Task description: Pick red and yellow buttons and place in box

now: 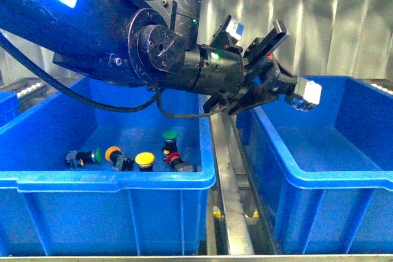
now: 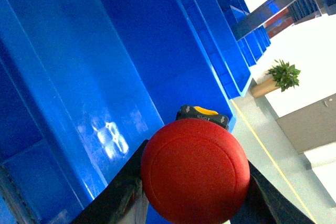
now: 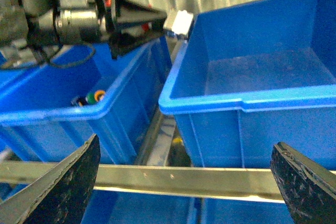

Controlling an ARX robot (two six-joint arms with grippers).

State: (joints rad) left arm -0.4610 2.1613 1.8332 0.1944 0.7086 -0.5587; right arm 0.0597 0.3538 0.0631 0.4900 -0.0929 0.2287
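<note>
Two blue crates side by side. The box (image 1: 331, 179), on the right, is bare inside; the source crate (image 1: 110, 181) is on the left. Left claw (image 1: 279, 83): clamped on the held red button (image 2: 194, 178), above the rim at the box's far-left corner. Cap faces the wrist, long axis about level and pointing rightward into the box, so this arm serves. Right claw (image 3: 184, 192): jaws apart, empty, low before the box's near wall. Source crate holds five: one loose red button (image 1: 175, 159), two yellow buttons (image 1: 145, 159), one nearer orange, and two green buttons (image 1: 169, 134).

Front and right wrist views share the box (image 1: 331, 179); left wrist looks close-up.
</note>
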